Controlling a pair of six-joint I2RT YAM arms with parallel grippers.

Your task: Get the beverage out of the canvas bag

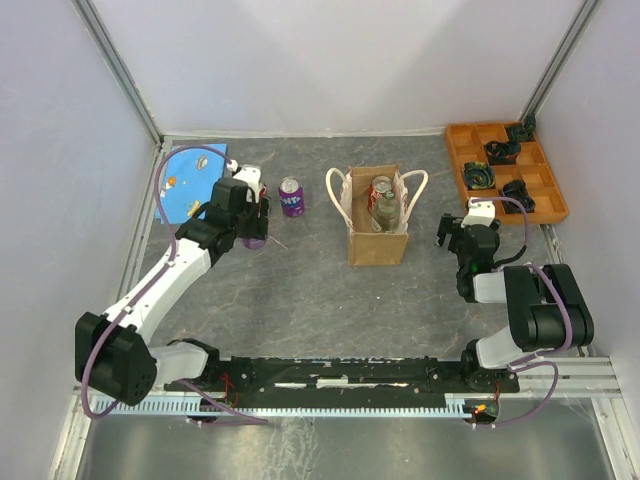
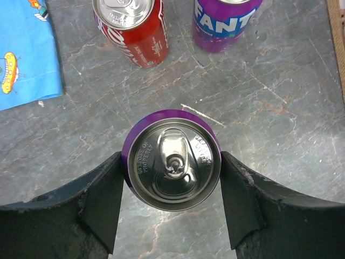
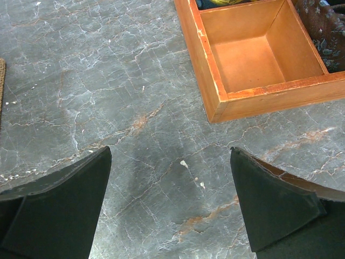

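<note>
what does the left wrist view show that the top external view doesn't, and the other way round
Only the left wrist view: the lid and pull tab of the purple can gripped by the left end effector, and a red can beyond it, which I cannot make out from above. Only the top external view: the canvas bag with drinks inside, and the orange tray at the far right. Both: the Fanta can, the blue cloth and the grey table.

Top view overlooks the whole table; both wrist views face it closely, seemingly straight down.
</note>
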